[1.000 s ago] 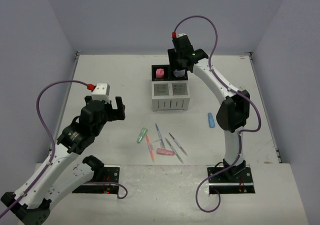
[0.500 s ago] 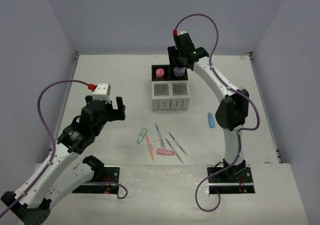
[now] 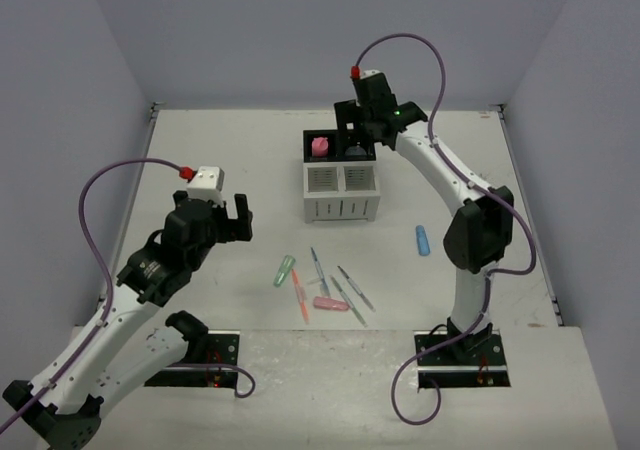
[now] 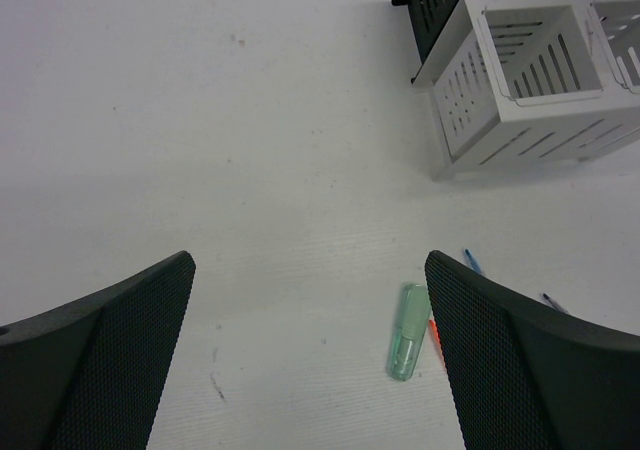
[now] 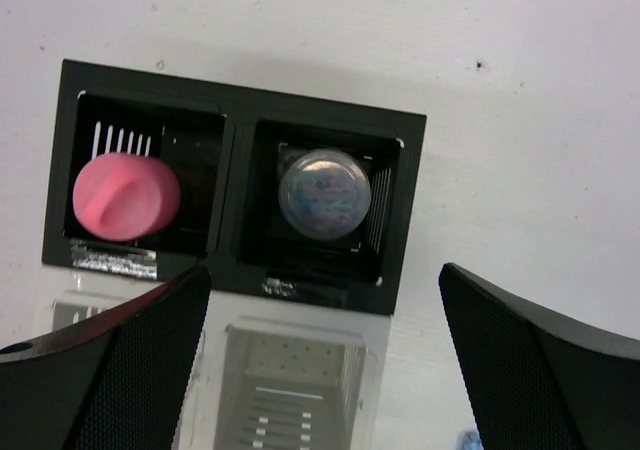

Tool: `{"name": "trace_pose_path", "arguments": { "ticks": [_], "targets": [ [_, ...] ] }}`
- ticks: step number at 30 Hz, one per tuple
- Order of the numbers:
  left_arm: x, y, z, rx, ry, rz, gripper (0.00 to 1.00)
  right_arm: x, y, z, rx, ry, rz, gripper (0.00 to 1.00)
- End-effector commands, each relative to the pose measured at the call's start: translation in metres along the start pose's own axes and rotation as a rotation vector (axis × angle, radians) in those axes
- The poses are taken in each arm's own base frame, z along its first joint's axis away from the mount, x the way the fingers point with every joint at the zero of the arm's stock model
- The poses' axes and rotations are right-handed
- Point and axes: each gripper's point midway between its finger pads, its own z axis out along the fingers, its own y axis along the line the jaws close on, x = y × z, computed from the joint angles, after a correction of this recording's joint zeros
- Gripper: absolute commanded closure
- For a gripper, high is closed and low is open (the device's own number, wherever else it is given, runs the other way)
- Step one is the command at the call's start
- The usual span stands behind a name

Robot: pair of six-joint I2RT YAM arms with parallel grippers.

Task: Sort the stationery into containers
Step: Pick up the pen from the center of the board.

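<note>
Two far black perforated bins (image 5: 240,90) of the four-compartment desk organizer (image 3: 340,208) are occupied; the round grey-blue puck (image 5: 324,192) lies in the right one, the pink eraser (image 5: 126,196) in the left; the right gripper (image 5: 322,300) is spread empty above, raised since a second ago to clear the drop; the left gripper (image 4: 308,265), open and unmoved, is held over bare table to the left of the stubby green marker (image 4: 407,332), likely next.
</note>
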Motion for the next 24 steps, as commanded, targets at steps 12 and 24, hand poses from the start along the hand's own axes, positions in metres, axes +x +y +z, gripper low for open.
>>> {"name": "trace_pose_path", "arguments": {
  "ticks": [12,24],
  "targets": [
    [0.006,0.003,0.012,-0.042,0.028,-0.015,0.00,0.101,-0.028,-0.171,-0.164,-0.199,0.292,0.01],
    [0.023,0.001,0.023,-0.061,0.104,-0.013,0.00,0.185,-0.010,-0.173,-0.274,0.026,0.186,0.06]
  ]
}}
